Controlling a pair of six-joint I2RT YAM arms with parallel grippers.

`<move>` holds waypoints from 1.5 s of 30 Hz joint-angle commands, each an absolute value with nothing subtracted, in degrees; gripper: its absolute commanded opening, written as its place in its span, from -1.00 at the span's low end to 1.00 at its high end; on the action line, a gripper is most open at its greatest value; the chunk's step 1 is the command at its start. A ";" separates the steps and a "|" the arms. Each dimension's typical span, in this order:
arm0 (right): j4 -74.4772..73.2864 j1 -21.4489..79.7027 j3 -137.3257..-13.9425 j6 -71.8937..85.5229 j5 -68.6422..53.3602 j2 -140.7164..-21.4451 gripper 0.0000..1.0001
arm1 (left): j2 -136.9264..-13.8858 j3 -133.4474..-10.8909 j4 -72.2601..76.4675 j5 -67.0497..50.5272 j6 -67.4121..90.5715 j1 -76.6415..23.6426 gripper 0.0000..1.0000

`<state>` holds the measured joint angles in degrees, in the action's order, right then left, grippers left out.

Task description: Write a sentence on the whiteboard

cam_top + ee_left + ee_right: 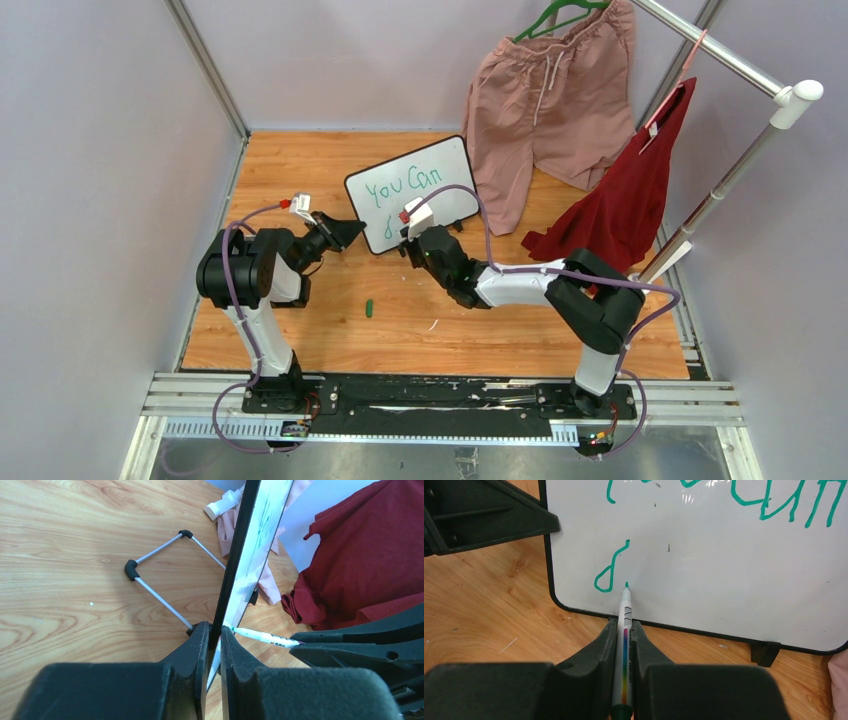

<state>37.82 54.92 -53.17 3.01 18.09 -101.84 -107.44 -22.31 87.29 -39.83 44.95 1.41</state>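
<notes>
Right gripper [624,625] is clenched tight on a white marker [625,645] with a rainbow stripe down its barrel. The marker lies straight along the gap between the two fingers, green tip pointing forward. Just nearer the arm bases than both grippers, a small green cap [369,308] lies on the wooden table [300,170] by itself.

The marker tip looks like it's touching the whiteboard [704,580] low down near its bottom left corner, right beside a green "d" [610,570]. So the board is directly in front of the right gripper, propped up and leaning back, with its bottom edge held just off the table.

The sentence [400,185] reads "You Can" across the top line, with only that "d" below it.

Left gripper [215,630] comes in from the board's left side and is clamped on the thin black frame, one finger on the front face and one behind. Seen from that wrist the board is edge-on, and a wire stand [160,565] with black corner pieces sits on the table behind it.

Farther back, pink shorts [545,100] hang on a green hanger and a dark red shirt [630,190] droops from the metal rack [740,70], its hem on the table.
</notes>
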 commanded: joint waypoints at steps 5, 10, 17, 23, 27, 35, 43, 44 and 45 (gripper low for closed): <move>36.04 52.58 -52.90 3.21 20.63 -101.02 -1.00 | -108.62 -22.15 89.21 -39.64 44.30 1.32 -1.00; 35.86 52.01 -52.90 3.04 20.73 -100.60 -1.00 | -108.63 -22.12 89.23 -39.64 44.30 1.27 -1.00; 35.55 51.62 -54.12 2.46 20.42 -100.59 -1.00 | -108.57 -22.06 89.21 -39.64 44.21 1.23 -1.00; 35.03 51.59 -55.90 1.94 20.06 -100.96 -1.00 | -108.55 -22.07 89.22 -39.64 44.21 1.18 -1.00; 34.81 51.60 -56.70 1.67 19.79 -101.03 -1.00 | -108.59 -22.09 89.26 -39.64 44.21 1.13 -1.00; 34.28 51.59 -58.14 1.45 19.09 -101.40 -1.00 | -108.54 -22.06 89.21 -39.63 44.14 1.14 -1.00; 34.19 51.84 -58.78 1.67 17.73 -101.86 -1.00 | -108.54 -22.08 89.21 -39.64 44.12 1.10 -1.00; 34.19 51.93 -58.80 1.67 17.55 -101.93 -1.00 | -108.52 -22.06 89.25 -39.64 44.12 1.09 -1.00; 34.19 52.06 -58.80 1.68 17.43 -101.95 -1.00 | -108.54 -22.06 89.21 -39.64 44.12 1.14 -1.00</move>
<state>34.22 52.71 -56.84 2.11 17.98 -101.03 -107.44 -22.33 87.31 -39.64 44.95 1.34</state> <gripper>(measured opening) 0.153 0.150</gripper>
